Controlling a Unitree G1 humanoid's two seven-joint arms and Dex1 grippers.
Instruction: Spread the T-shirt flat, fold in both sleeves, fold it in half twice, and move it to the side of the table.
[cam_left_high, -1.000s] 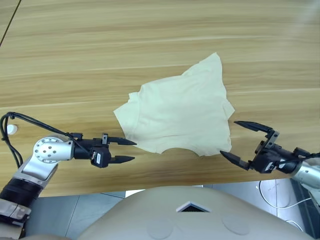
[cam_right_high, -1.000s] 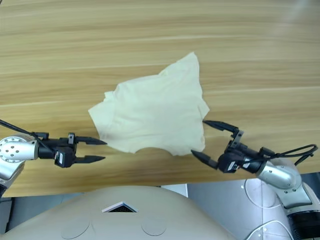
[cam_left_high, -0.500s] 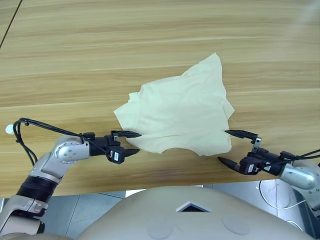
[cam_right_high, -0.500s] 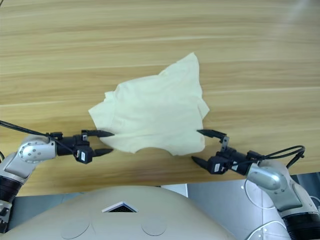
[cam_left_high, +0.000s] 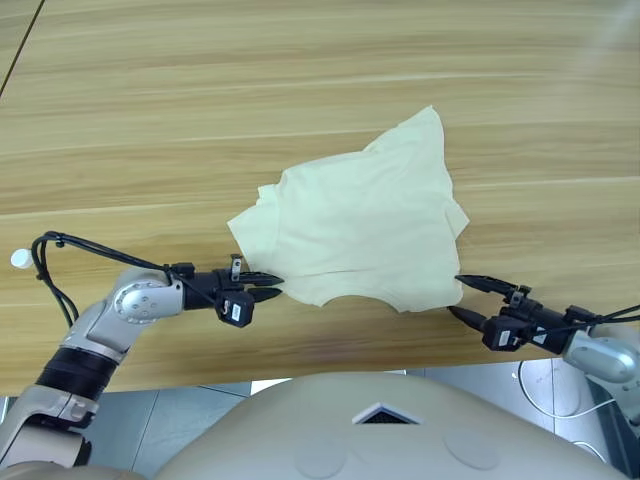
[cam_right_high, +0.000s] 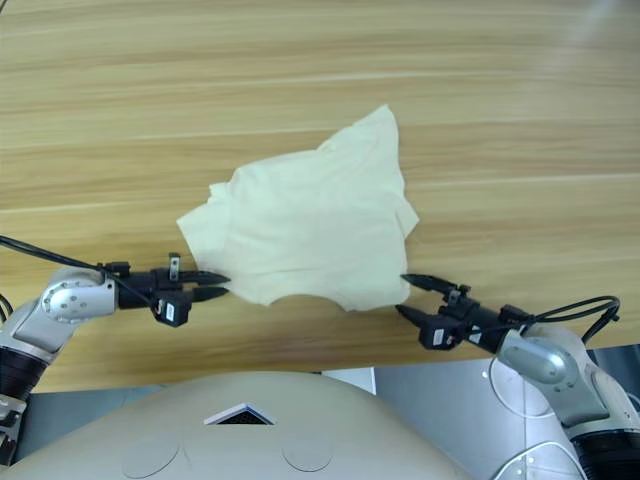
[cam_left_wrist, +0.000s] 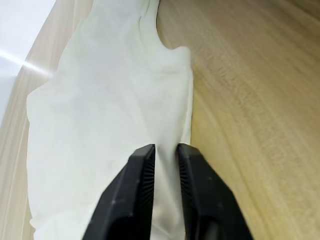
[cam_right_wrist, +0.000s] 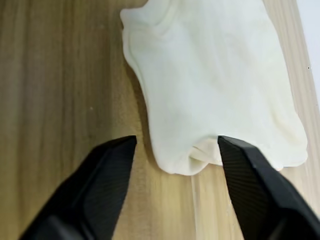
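Observation:
A pale cream T-shirt (cam_left_high: 360, 225) lies crumpled on the wooden table (cam_left_high: 200, 100), with its neckline toward the near edge. My left gripper (cam_left_high: 268, 285) is at the shirt's near-left hem. In the left wrist view the left gripper (cam_left_wrist: 166, 150) is nearly shut on the fabric, its black fingers (cam_left_wrist: 142, 167) closing on a fold of the T-shirt (cam_left_wrist: 100, 115). My right gripper (cam_left_high: 456, 296) sits at the shirt's near-right corner. In the right wrist view this gripper (cam_right_wrist: 176, 142) stands open, with its fingers on either side of the corner of the T-shirt (cam_right_wrist: 210, 80), which lies flat between them.
The table's near edge (cam_left_high: 330, 370) runs just behind both grippers, with grey floor below it. A small white object (cam_left_high: 18, 258) lies at the far left beside the left arm's cable. Bare wood stretches beyond and to both sides of the shirt.
My left gripper moved right to the shirt's hem and has nearly shut on it. The right gripper came in to the shirt's corner and narrowed its opening.

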